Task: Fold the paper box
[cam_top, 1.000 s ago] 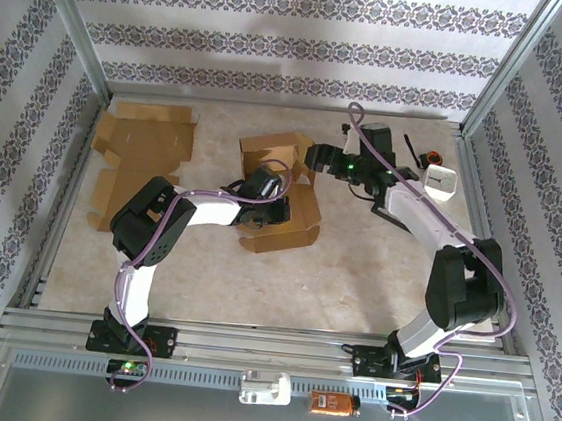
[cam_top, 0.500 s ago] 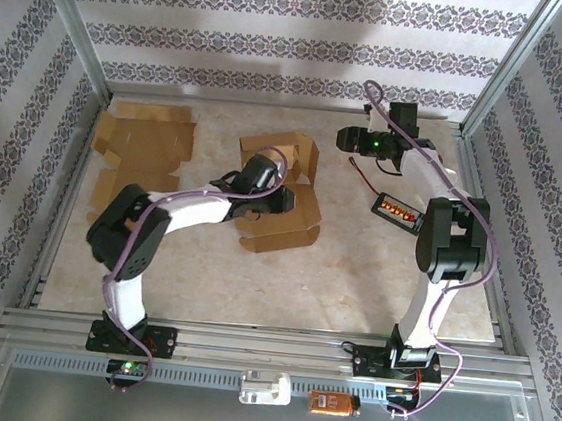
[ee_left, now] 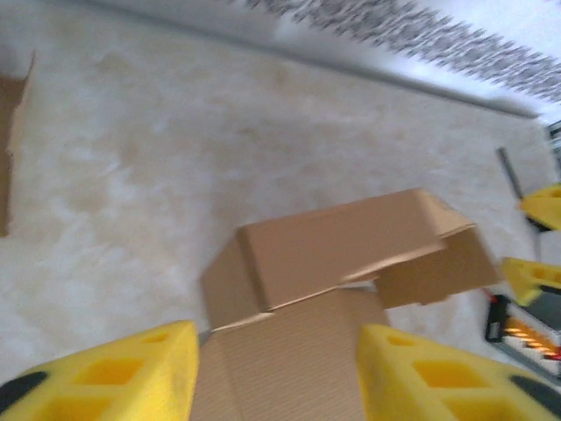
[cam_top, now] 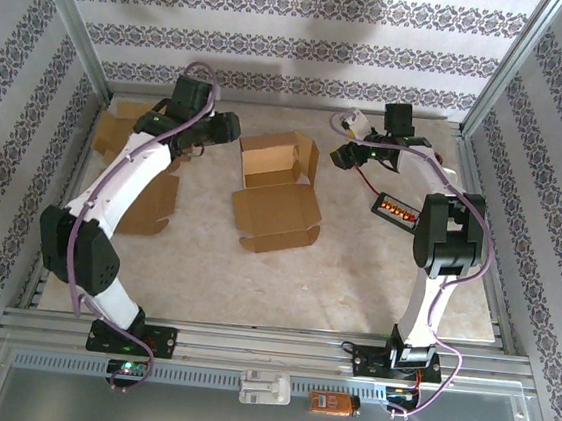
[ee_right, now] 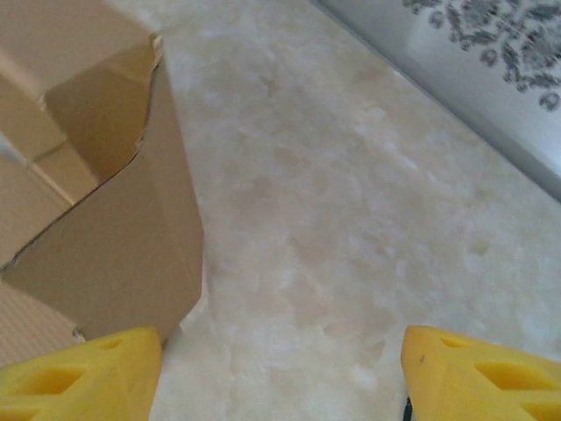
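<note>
The brown paper box [cam_top: 275,188] sits mid-table, part folded, with its far walls raised and a flat panel lying toward me. My left gripper [cam_top: 231,130] hovers left of the box's far corner, apart from it. Its yellow fingers [ee_left: 131,377] stand open, and the box [ee_left: 333,254] lies ahead of them. My right gripper [cam_top: 340,158] hangs just right of the box, open over bare table, with a box wall [ee_right: 123,237] beside its left finger [ee_right: 79,377]. Nothing is held.
A flat cardboard blank [cam_top: 138,155] lies at the far left under my left arm. A black device with orange lights [cam_top: 397,207] rests right of the box. Patterned walls and metal rails close in the table on three sides.
My left arm let go of the box, opened, and swung from the box's middle up to the far left. My right gripper pulled back from the box's right flap, then dipped slightly.
</note>
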Motion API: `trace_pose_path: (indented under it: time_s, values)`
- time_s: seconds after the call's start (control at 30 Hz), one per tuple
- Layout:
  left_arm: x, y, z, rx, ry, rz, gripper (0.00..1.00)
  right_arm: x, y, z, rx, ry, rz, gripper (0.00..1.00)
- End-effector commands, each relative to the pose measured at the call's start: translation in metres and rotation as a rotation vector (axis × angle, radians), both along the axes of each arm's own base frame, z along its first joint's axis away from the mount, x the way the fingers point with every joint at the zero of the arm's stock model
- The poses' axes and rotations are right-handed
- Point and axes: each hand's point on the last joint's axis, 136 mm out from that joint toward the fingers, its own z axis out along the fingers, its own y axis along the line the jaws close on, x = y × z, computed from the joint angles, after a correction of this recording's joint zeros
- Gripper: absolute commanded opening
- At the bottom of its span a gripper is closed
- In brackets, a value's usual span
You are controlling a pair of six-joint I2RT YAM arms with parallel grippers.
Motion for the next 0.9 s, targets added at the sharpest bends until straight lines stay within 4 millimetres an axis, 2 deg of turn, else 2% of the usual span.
trace_pose_path:
  time_s: [0.0,0.1,0.23,0.4,0.53,0.7,0.87]
  values:
    - [-0.010,-0.019,-0.029,-0.148,0.131,-0.072,0.61,0.000,0.013,-0.012,-0.071,-0.074,0.166,0.71]
    - [0.004,-0.021,-0.035,-0.201,0.126,-0.063,0.70,0.004,0.019,-0.018,-0.106,-0.072,0.198,0.70]
    - [0.020,-0.029,-0.041,-0.260,0.098,-0.070,0.75,0.007,0.027,-0.028,-0.149,-0.087,0.244,0.69]
    - [0.034,-0.027,-0.068,-0.233,0.128,-0.052,0.78,0.007,0.044,-0.029,-0.147,-0.102,0.302,0.65]
    - [0.037,-0.028,-0.085,-0.221,0.153,-0.063,0.72,0.005,0.054,-0.031,-0.156,-0.098,0.339,0.62]
    - [0.036,-0.034,-0.096,-0.240,0.181,-0.095,0.64,-0.001,0.064,-0.033,-0.167,-0.092,0.375,0.61]
    - [0.035,-0.038,-0.101,-0.253,0.195,-0.110,0.60,-0.006,0.076,-0.032,-0.167,-0.077,0.404,0.60]
